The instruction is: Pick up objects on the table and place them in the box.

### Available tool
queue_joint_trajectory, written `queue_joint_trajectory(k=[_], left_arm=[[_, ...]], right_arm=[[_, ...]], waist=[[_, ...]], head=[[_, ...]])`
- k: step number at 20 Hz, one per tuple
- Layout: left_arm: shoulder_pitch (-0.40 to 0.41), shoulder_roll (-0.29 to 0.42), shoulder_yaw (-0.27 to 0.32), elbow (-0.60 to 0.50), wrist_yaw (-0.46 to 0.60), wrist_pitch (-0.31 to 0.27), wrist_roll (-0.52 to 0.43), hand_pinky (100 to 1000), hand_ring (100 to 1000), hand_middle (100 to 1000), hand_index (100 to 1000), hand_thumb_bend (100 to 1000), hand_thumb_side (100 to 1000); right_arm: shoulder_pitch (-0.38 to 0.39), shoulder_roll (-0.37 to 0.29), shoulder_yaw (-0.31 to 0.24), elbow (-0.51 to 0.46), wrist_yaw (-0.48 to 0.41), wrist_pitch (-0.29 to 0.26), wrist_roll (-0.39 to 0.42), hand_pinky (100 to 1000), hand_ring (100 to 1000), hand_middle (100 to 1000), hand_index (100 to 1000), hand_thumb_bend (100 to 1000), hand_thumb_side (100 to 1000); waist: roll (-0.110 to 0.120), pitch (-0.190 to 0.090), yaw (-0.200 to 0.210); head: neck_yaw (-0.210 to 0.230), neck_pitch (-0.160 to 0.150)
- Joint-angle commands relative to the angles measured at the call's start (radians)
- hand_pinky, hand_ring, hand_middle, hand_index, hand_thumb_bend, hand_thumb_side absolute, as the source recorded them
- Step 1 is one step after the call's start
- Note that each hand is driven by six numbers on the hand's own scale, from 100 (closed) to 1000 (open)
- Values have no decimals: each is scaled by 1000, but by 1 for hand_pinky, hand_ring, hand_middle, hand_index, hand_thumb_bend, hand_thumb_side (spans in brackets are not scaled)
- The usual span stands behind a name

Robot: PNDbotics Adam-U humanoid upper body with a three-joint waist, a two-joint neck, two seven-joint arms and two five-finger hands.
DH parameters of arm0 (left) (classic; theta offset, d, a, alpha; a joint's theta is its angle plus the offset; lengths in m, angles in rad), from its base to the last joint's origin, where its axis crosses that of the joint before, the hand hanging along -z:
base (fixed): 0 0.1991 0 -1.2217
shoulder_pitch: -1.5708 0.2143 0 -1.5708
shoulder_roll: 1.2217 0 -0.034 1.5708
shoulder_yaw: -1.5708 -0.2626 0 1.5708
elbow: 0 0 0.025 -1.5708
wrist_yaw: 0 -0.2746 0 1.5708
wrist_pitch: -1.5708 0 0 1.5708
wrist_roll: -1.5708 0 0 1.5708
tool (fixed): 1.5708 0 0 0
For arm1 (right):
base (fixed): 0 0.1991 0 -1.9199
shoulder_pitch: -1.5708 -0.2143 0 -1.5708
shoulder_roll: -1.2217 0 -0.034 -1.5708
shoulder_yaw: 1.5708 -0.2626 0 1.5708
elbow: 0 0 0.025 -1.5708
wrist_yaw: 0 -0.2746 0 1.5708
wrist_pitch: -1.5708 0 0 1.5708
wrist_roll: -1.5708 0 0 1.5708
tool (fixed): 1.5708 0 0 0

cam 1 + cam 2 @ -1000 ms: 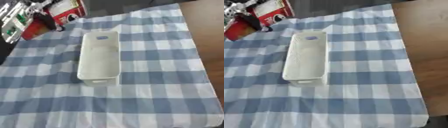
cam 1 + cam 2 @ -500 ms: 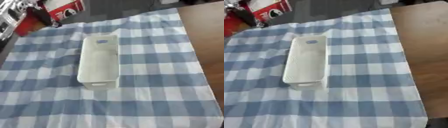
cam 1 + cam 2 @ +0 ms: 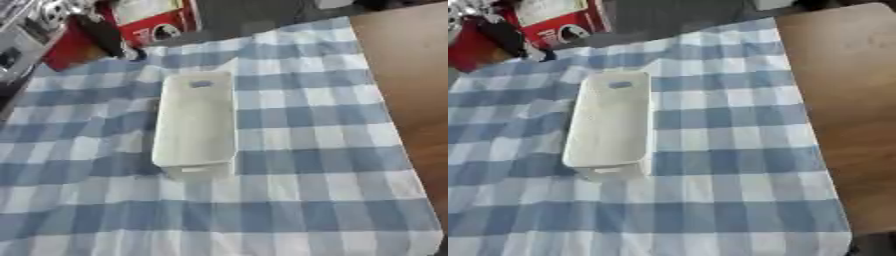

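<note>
box [image 3: 195,122]: long white bin, centre of frame, left of middle, lying lengthwise on the cloth; looked empty, handle slot at far end
cloth [image 3: 306,150]: blue-white check, covered most of the tabletop
tabletop [image 3: 850,100]: bare brown wood along right edge
clutter: red carton [image 3: 153,20] at upper left, just off the cloth's far edge, well apart from box
path to box: nothing beside or over it
robot hand: left one at upper left near red carton, nearly closed; right one out of frame
</note>
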Motion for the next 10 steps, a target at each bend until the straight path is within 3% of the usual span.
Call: queue_joint_trajectory(k=[1,10], left_arm=[[-54,-33,-6,6,2,8,-15,100,262,283,387,202,100],[-135,-205,-21,123,-46,0,-19,100,252,273,379,162,100]], right_arm=[[-3,-9,-8,-7,-2,3,0,578,736,818,828,100,653],[-13,9,0,-4,-11,-2,6,577,735,817,829,100,654]], waist=[[-12,-21,1],[-17,-33,-19]], head=[[-9,8],[2,33]])
